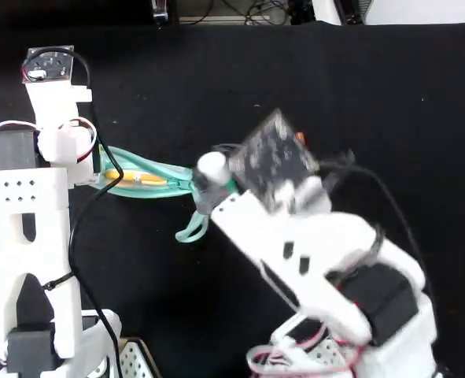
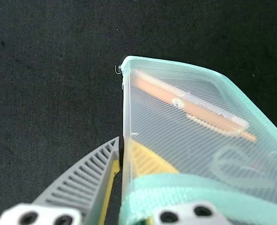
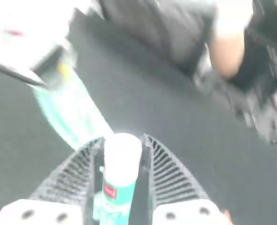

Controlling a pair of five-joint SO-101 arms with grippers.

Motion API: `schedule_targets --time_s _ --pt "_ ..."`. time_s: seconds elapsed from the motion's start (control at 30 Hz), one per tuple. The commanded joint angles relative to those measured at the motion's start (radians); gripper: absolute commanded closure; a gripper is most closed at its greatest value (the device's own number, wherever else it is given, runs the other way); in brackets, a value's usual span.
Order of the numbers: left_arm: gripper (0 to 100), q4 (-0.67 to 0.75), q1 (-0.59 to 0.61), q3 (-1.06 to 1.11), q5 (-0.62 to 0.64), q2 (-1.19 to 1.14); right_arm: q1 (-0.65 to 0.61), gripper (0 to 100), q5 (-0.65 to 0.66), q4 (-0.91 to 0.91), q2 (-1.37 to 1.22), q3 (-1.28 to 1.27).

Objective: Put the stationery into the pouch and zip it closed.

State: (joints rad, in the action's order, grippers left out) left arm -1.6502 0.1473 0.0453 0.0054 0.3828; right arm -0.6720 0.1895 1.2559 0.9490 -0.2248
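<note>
A see-through pouch (image 1: 149, 179) with a teal edge hangs above the black cloth, and an orange pen (image 2: 190, 108) rests inside it. My left gripper (image 2: 125, 143) is shut on one end of the pouch (image 2: 185, 140), at its edge, with a grey finger (image 2: 89, 180) outside the wall. My right gripper (image 3: 123, 140) is shut on a glue stick (image 3: 121, 161) with a white cap and a teal body. In the high view the glue stick (image 1: 211, 167) hangs just past the pouch's other end. The pouch (image 3: 70, 117) is to the left of the right gripper.
A teal strap loop (image 1: 191, 228) trails from the pouch toward the front. The left arm's white body (image 1: 27, 236) stands along the left side. Black cloth (image 1: 358, 102) stretches to the back and right. Cables (image 1: 240, 12) lie past the far edge.
</note>
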Motion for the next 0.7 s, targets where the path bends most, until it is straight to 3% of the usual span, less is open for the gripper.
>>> schedule_targets --time_s 0.0,0.5,0.67 --pt "97 0.0 -0.004 0.016 0.002 -0.009 -0.101 98.6 -0.018 -0.161 0.03 -0.033" --pt "97 -0.003 -0.002 0.031 0.002 -0.008 -0.186 98.6 -0.014 -0.861 0.234 -0.591" --pt "97 -0.006 -0.002 0.031 0.002 -0.008 -0.187 98.6 0.095 -1.034 0.217 -0.728"
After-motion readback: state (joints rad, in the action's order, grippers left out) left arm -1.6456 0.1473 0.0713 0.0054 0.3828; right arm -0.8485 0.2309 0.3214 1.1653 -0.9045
